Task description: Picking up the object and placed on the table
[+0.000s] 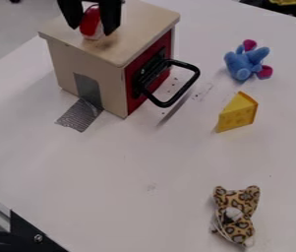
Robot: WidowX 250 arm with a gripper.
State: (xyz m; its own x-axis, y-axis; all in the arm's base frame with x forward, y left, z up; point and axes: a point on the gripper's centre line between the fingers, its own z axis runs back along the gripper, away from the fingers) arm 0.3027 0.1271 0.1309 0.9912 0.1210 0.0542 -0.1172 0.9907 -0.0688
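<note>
The robot's tool (92, 30) at the top edge, left of centre in the frame, is solid black. It has two thick fingers (111, 17), broad above and narrowing to blunt tips. Their outlines are smooth, their surfaces plain and dark, finer detail too dark to make out.

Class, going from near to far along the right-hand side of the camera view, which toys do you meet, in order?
Leopard-print plush toy with a whitish muzzle → yellow wedge-shaped toy cheese → blue soft toy with magenta parts.
</note>
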